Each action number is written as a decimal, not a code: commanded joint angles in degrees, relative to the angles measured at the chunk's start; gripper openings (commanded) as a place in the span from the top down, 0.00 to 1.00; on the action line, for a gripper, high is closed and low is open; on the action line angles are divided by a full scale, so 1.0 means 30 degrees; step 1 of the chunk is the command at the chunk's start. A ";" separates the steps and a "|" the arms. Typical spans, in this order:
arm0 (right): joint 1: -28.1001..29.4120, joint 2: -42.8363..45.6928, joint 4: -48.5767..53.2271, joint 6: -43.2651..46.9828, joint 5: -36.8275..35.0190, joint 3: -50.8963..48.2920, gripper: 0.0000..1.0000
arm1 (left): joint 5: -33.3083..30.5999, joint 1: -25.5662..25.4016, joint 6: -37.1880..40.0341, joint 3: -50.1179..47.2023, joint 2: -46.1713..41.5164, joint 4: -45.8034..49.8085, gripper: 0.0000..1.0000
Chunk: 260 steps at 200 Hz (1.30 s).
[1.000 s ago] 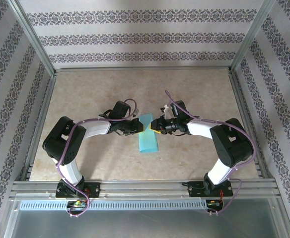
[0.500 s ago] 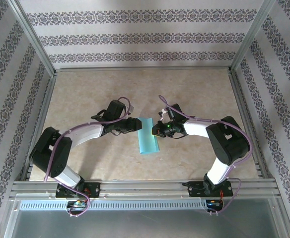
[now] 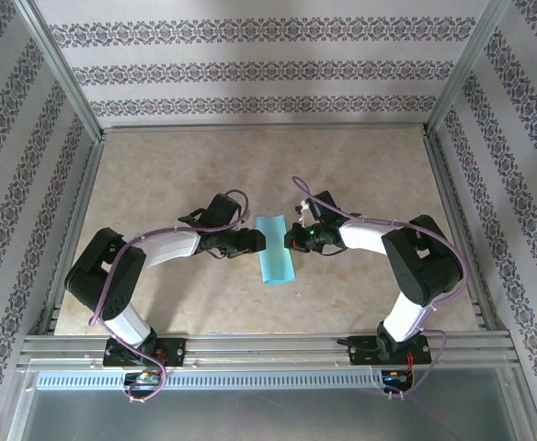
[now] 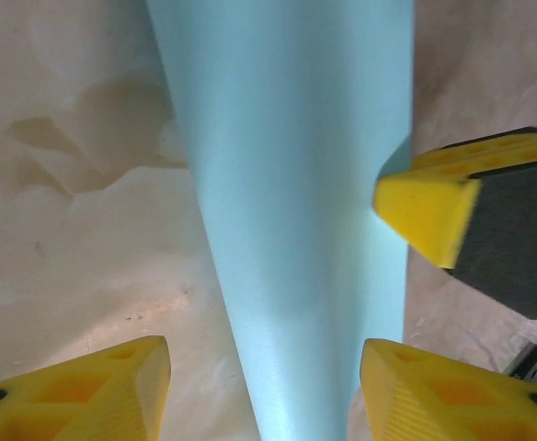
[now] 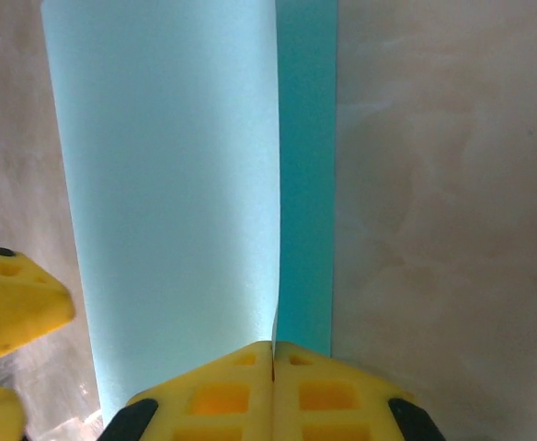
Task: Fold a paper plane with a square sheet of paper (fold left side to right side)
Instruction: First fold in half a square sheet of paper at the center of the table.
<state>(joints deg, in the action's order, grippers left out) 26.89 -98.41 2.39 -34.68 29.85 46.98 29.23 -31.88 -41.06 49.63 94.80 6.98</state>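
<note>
**Top view.** One square sheet of paper [image 3: 274, 250], cyan and folded over lengthwise into a narrow strip, lies flat near the middle of the marbled table [image 3: 360, 175]. Two arms reach in towards it, one from each side.

**Left gripper** [image 3: 250, 241] – released. In the left wrist view its two yellow fingers [image 4: 75, 390] stand wide apart, with the paper running up between them and touching neither.

**Right gripper** [image 3: 290, 241] – clenched. In the right wrist view its yellow fingertips [image 5: 222, 390] meet, and the free edge of the paper's upper layer runs into their seam; whether that edge is pinched cannot be told. A darker strip of the lower layer shows just beside this edge.

**Surroundings.** One aluminium frame [image 3: 250, 349] borders the table, and patterned walls [image 3: 250, 69] enclose it on three sides. Nothing lies over the paper but the two grippers' tips.
</note>
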 commanded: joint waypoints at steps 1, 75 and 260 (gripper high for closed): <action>0.0262 -0.0183 0.0316 0.0512 -0.0312 0.0482 1.00 | -0.0336 -0.0343 -0.0332 0.0481 0.0618 -0.0297 0.42; 0.0404 -0.0620 0.0353 0.0456 -0.0076 0.0804 1.00 | -0.0502 -0.0447 -0.0488 0.1071 0.1883 -0.0477 0.42; 0.0615 -0.0389 0.0964 0.0702 -0.0809 0.0863 0.78 | -0.1873 -0.0858 0.0034 0.2418 0.3660 0.0997 0.53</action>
<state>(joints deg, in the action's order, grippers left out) 28.29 -100.14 3.44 -33.98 29.30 48.29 26.44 -32.67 -42.46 55.90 102.19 13.28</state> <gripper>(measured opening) 0.187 0.477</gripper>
